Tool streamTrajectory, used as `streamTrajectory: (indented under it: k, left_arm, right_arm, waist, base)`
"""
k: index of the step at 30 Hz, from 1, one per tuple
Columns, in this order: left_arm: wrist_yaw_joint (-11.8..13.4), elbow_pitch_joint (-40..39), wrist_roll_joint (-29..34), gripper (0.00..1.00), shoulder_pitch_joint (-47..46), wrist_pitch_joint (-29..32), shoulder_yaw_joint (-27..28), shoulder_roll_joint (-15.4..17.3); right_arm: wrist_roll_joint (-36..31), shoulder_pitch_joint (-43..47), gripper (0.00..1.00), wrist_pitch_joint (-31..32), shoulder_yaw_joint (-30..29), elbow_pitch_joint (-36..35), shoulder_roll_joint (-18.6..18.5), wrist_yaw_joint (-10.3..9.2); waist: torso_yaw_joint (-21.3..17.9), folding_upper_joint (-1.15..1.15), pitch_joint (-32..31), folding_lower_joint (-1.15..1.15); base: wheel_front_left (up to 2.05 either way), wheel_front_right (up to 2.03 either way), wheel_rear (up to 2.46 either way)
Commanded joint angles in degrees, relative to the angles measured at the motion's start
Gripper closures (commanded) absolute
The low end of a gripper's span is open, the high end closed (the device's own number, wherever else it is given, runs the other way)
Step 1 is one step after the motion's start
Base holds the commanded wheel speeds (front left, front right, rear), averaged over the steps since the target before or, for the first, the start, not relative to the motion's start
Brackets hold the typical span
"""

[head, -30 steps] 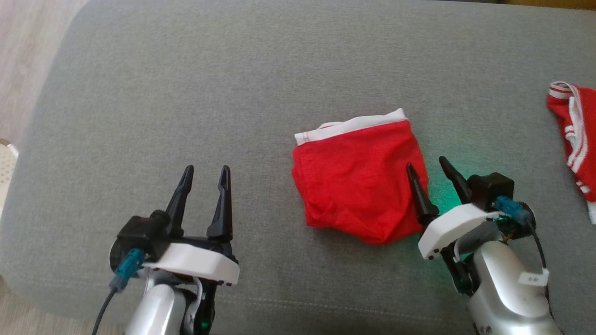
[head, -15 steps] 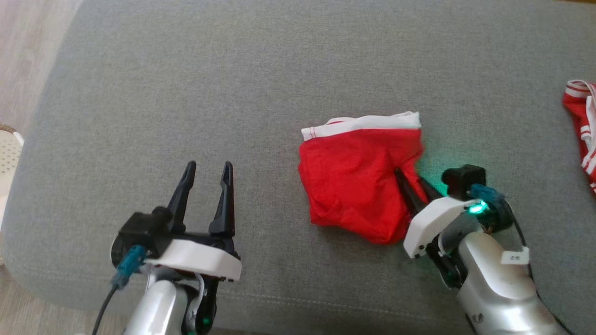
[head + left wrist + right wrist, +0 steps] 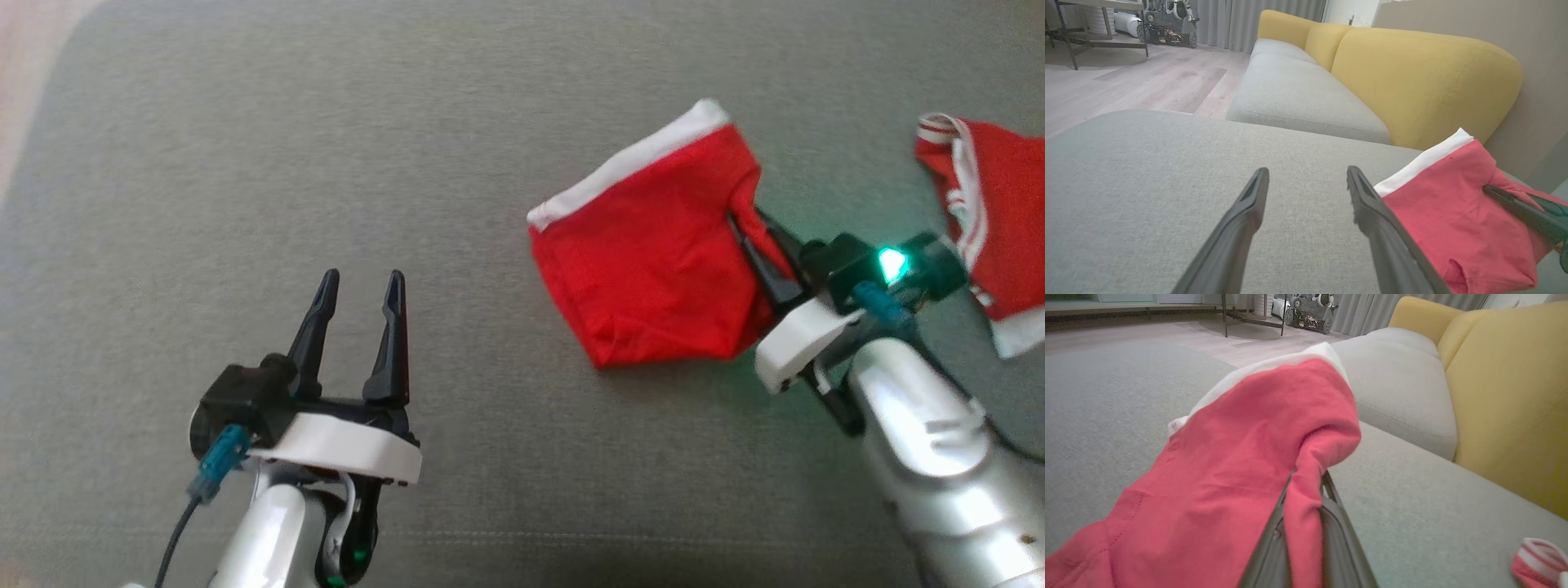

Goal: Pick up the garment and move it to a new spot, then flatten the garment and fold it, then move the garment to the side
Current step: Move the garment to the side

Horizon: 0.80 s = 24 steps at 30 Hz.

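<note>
Head view: a red garment (image 3: 653, 261), apparently already folded, is clamped at its right edge between the shut fingers of the right gripper (image 3: 747, 233) and held up over the grey cushion (image 3: 326, 163). The left gripper (image 3: 362, 279) is kept empty, fingers apart. Only the move aside is judged left.

Soft, even daylight; head view smeared by blur; a green lamp (image 3: 891, 263) glows at 3 o'clock, tinting the cushion (image 3: 408, 163)
</note>
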Motion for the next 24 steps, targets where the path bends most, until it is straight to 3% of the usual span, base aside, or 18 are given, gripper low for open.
streamTrajectory:
  k: [1, 11, 18, 24]
  left_arm:
    - [-0.1, -2.5, 0.8, 0.0, -2.7, -0.3, 2.1, 0.3]
    - [-1.1, -3.6, 2.2, 0.0, -5.0, -0.3, 1.8, 0.3]
    - [-1.9, -3.8, 3.2, 0.0, -6.4, -0.3, 2.1, 0.3]
    - [-2.5, -3.7, 3.8, 0.0, -7.0, -0.3, 2.6, 0.3]
  right_arm:
    - [-0.7, -1.8, 1.0, -0.8, 1.1, -2.5, -1.6, -0.05]
    - [0.5, -7.2, 1.0, 4.9, 4.1, -5.0, -12.8, -0.05]
    - [1.8, -9.9, 1.0, 9.2, 1.2, -5.4, -21.0, -0.05]
    - [1.8, -9.8, 1.0, 12.6, -2.2, -6.4, -24.8, -0.05]
  waist:
    - [-1.8, 0.0, 0.6, 0.0]
    - [-7.2, 0.0, 4.7, 0.0]
    - [-9.0, 0.0, 7.6, 0.0]
    - [-9.9, 0.0, 9.2, 0.0]
  base:
    - [0.0, 0.0, 0.0]
    - [0.0, 0.0, 0.0]
    - [0.0, 0.0, 0.0]
    - [0.0, 0.0, 0.0]
